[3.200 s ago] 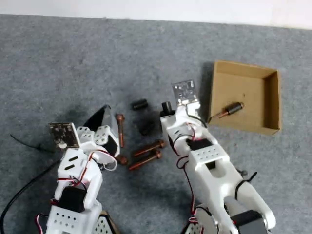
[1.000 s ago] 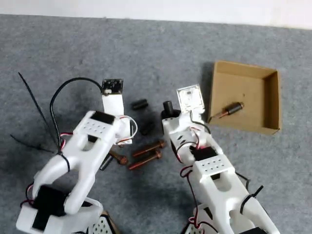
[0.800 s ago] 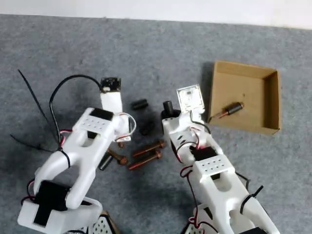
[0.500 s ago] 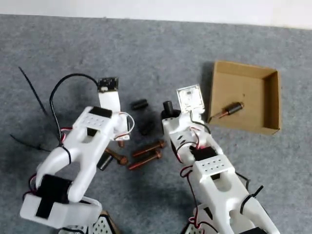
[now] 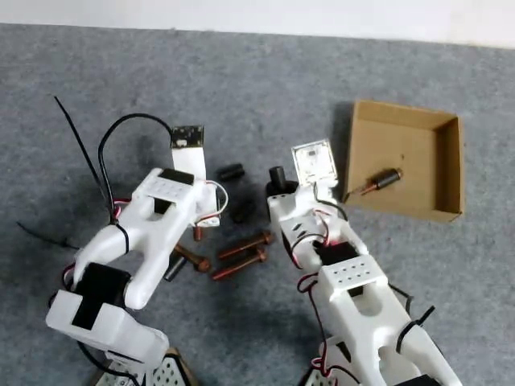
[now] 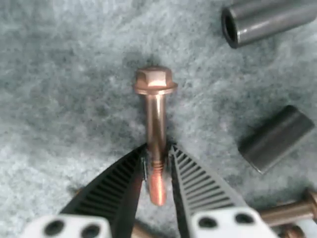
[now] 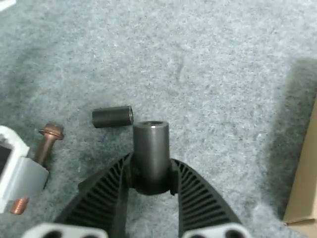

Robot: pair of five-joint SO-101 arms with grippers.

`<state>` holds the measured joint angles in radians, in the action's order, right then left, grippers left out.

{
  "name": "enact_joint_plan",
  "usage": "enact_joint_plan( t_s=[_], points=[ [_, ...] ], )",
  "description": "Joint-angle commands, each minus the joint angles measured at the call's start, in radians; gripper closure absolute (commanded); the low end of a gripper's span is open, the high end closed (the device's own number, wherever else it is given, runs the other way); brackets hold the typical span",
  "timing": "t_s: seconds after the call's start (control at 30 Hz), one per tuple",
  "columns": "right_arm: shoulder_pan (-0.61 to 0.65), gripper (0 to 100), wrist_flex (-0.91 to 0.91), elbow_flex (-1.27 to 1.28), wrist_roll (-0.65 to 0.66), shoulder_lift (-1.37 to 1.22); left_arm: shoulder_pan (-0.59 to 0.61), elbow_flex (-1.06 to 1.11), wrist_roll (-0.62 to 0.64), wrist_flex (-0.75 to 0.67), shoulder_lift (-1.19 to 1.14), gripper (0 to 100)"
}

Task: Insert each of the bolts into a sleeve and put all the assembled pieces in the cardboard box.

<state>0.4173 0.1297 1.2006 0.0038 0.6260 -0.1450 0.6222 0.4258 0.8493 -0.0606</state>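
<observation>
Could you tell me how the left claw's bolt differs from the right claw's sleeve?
The copper-coloured hex-head bolt is slim; the dark grey cylindrical sleeve is thicker and hollow. The left claw is part open around the bolt by its threaded tip; the right claw grips the sleeve's end. Only the sleeve is clamped.

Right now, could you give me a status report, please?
Left gripper part open around bolt. Right gripper shut on sleeve. One assembled piece in cardboard box.
</observation>
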Motion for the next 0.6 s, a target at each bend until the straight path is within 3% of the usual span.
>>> enact_joint_plan(
  t_s=[0.0, 0.57],
  points=[
    [-0.004, 99.4, -0.027, -0.013, 0.014, 0.035, -0.005, -0.036, -0.006, -0.064, -0.004, 92],
    [-0.001, 99.4, -0.027, -0.012, 0.014, 0.035, 0.033, -0.035, -0.002, -0.155, -0.005, 92]
  ],
)
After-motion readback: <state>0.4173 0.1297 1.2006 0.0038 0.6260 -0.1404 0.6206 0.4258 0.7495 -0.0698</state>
